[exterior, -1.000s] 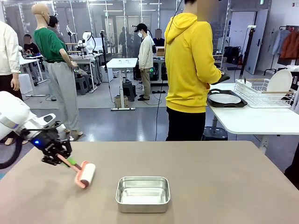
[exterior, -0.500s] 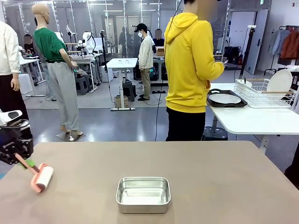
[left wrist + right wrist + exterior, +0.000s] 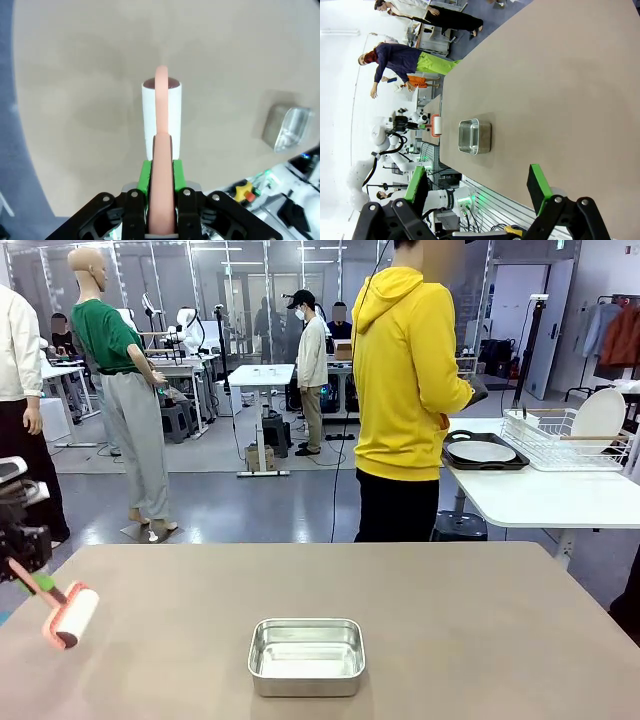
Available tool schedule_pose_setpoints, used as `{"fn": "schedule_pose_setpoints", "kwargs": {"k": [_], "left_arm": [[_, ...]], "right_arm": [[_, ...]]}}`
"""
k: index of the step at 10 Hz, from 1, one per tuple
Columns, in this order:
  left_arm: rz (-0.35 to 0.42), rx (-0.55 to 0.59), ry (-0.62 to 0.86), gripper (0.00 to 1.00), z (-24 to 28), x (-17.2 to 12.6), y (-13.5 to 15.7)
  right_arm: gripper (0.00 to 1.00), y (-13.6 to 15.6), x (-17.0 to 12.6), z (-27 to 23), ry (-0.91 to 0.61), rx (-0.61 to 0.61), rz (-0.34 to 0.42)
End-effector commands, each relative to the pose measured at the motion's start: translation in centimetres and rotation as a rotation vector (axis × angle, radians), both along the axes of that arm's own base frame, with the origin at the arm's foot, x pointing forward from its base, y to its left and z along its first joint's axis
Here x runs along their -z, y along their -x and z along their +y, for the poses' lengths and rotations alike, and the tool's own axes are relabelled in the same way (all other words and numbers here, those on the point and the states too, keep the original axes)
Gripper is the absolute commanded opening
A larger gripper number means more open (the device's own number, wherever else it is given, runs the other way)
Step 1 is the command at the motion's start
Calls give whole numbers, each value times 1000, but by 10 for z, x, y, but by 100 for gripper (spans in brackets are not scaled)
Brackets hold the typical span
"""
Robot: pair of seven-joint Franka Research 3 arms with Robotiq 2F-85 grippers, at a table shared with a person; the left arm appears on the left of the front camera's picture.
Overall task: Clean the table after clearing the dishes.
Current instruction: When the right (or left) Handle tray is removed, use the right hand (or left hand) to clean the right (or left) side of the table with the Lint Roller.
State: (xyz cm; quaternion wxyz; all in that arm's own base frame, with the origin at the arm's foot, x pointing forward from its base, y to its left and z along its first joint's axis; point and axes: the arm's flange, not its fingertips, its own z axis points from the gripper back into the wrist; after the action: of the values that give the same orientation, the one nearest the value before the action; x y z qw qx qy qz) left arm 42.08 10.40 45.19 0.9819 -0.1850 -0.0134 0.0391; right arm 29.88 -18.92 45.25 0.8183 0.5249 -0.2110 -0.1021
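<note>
Left fingers [image 3: 161, 200] clamped on pink-handled white lint roller [image 3: 70, 615], left of square steel pan [image 3: 306, 654]; light, rigid, hold at handle. Right fingers [image 3: 480, 192] fully open, empty, over grey-brown desk [image 3: 450, 620].

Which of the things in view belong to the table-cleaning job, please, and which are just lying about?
Part of the job:
- table
- lint roller, held in the shut left claw
- steel pan on the table

Just lying about:
- plate on its dark tray, on the white side table
- dish rack
</note>
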Motion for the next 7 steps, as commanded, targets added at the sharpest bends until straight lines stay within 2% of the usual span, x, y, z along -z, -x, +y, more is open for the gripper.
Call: {"fn": "schedule_pose_setpoints", "kwargs": {"k": [1, 3, 4, 7], "left_arm": [[-157, 59, 19, 21, -11, -53, 43], [-224, 68, 27, 21, -15, -69, 65], [-158, 43, -4, 21, -14, -70, 40], [-158, 43, -4, 21, -14, -70, 40]], "right_arm": [[100, 0, -2, 1, -4, 0, -3], [100, 0, -2, 1, -4, 0, -3], [100, 0, -2, 1, -4, 0, -3], [100, 0, -2, 1, -4, 0, -3]]}}
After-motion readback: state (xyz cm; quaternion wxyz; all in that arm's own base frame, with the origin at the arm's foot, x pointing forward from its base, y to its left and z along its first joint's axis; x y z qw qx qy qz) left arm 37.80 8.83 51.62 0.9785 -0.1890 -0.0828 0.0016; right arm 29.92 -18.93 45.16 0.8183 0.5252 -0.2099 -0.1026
